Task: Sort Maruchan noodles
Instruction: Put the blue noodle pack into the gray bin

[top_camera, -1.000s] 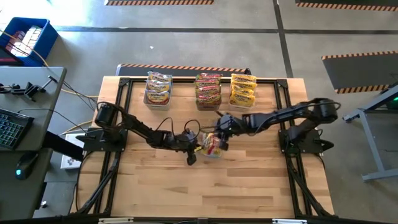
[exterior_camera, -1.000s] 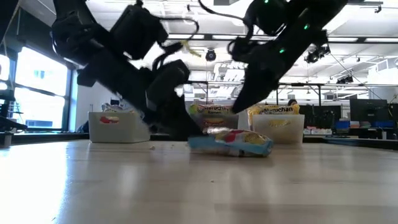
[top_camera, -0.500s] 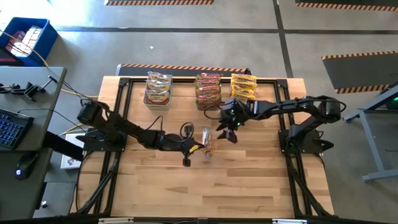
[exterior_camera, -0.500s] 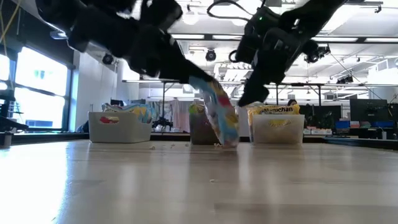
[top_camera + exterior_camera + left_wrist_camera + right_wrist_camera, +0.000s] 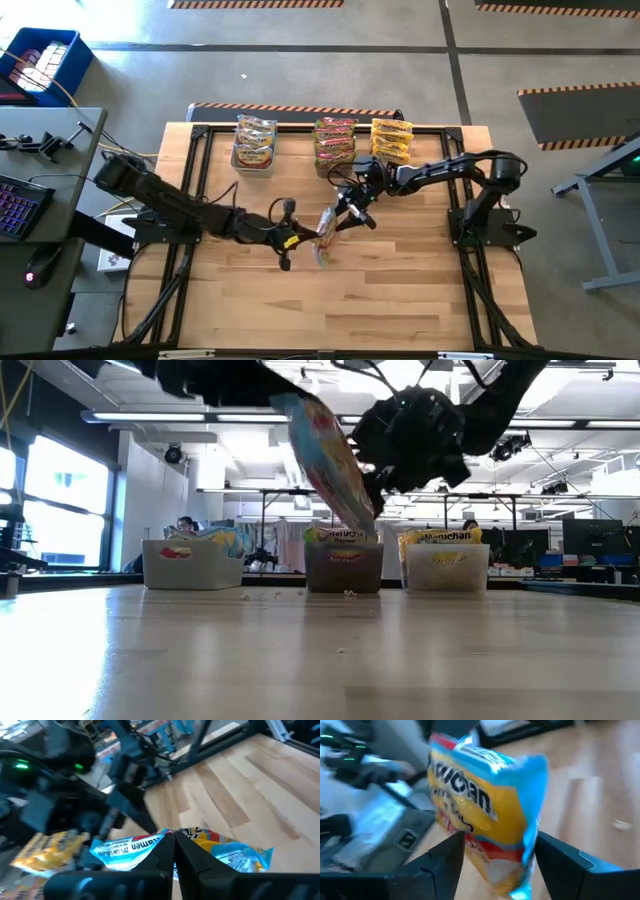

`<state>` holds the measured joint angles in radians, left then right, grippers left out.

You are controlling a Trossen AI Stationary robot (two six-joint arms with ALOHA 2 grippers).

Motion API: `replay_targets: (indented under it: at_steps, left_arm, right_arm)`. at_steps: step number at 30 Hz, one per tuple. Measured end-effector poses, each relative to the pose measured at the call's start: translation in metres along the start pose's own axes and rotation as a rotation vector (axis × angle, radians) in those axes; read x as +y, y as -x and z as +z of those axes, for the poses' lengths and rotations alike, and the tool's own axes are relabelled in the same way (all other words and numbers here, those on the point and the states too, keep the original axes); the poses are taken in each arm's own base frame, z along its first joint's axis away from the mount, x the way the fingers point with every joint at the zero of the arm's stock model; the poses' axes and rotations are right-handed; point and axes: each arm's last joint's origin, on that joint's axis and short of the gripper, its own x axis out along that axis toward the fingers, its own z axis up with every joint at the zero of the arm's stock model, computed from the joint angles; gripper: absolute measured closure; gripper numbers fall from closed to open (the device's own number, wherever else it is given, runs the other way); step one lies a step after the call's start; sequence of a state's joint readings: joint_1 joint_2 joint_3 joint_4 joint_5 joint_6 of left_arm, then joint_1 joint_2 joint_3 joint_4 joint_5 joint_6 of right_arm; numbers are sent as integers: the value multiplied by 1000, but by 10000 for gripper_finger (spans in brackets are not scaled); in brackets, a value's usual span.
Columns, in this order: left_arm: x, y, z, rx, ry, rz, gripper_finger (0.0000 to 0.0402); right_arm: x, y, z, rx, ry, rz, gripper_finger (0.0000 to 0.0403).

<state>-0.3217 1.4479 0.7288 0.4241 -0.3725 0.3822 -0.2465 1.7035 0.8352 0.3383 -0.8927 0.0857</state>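
Note:
One Maruchan noodles packet (image 5: 327,235), yellow with blue ends and red print, hangs in the air over the middle of the table. In the low view the packet (image 5: 330,460) is tilted and well above the tabletop. My left gripper (image 5: 300,238) is shut on it from the table's left. My right gripper (image 5: 350,212) stands part open around the packet's upper end. In the right wrist view the packet (image 5: 490,805) stands between its two fingers (image 5: 445,865); I cannot tell whether they touch it. My left gripper pinches the packet's crimped edge (image 5: 167,837) between its two shut fingers. It comes nearly level from the table's left. The packet is lifted clear of the table and stands tilted on edge beyond the fingertips.
Three tubs stand in a row along the far edge. The left tub (image 5: 255,150), the middle tub (image 5: 335,148) and the right tub (image 5: 391,145) each hold stacked packets. The wooden tabletop (image 5: 330,300) spreads bare toward the near edge.
My left gripper has risen and rolled, still shut on the packet. The packet lay flat on the table and is now lifted clear and tilted on edge. My right gripper has risen a little and tipped from pointing down to nearly level, facing the packet.

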Motion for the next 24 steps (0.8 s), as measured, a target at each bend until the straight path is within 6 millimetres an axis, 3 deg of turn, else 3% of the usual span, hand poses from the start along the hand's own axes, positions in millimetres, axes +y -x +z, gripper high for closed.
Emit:
replay_targets:
  at_steps: [5, 16, 24]
  left_arm:
    - [7, 15, 9, 8, -16, 51, 401]
    - [8, 33, 13, 99, 6, 219, 401]
    - [10, 45, 15, 112, 143, 249, 398]
  right_arm:
    - [0, -17, 5, -91, 38, 136, 176]
    - [12, -35, 13, -199, 20, 168, 184]
    - [14, -39, 15, -253, -16, 72, 252]
